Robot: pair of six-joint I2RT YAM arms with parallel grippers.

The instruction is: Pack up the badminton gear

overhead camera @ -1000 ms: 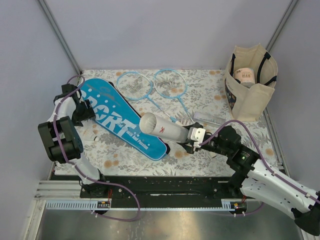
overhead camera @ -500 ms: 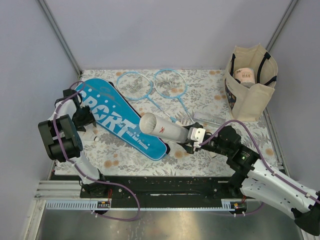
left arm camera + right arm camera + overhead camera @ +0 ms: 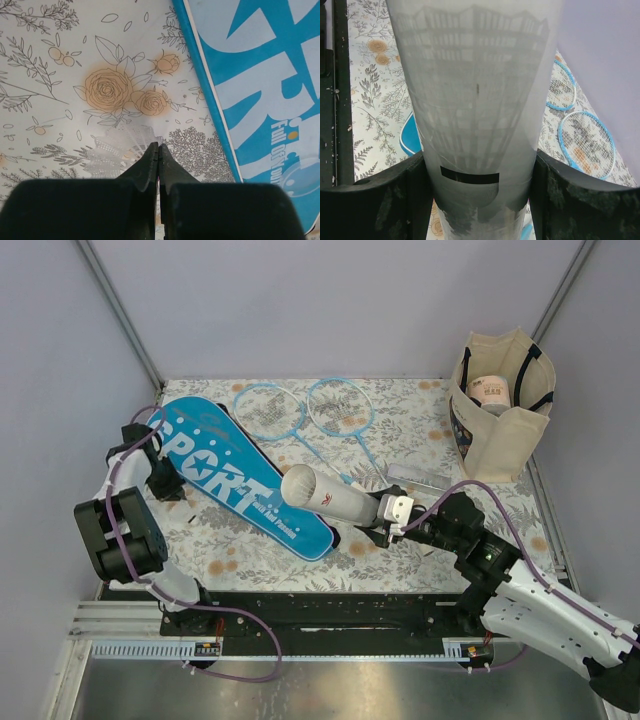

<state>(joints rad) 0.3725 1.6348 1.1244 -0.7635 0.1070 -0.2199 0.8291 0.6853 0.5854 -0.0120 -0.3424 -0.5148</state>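
Progress-wise, not much can be ticked off yet. Only a shuttlecock inside the tube looks packed: the light-blue rackets [image 3: 268, 408] are laid on the far side of the bench [image 3: 420, 420], heads side by side, fully outside the blue SPORT cover [image 3: 240, 475], which is spread flat on the left half. The beige tote [image 3: 500, 435] at the far right is not part of this job.

What seems to be underway is the shuttlecock-into-tube step. The white tube [image 3: 325, 498] is clamped near one end between the right fingers [image 3: 400, 200], which are spread around it and pressed against both sides. It's held tilted, its open mouth aimed toward the left arm.

Over on the left, the white shuttlecock [image 3: 117, 150] is seen best in the wrist view, on the floral bench just beside the cover's edge. The left fingers [image 3: 145, 165] are pressed together right over its mesh skirt, and the skirt's rim appears to be nipped between the tips, though that can't be confirmed from this angle.

So what's probably left: shuttlecock carried across and dropped into the tube, rackets slid into the cover, cover closed.
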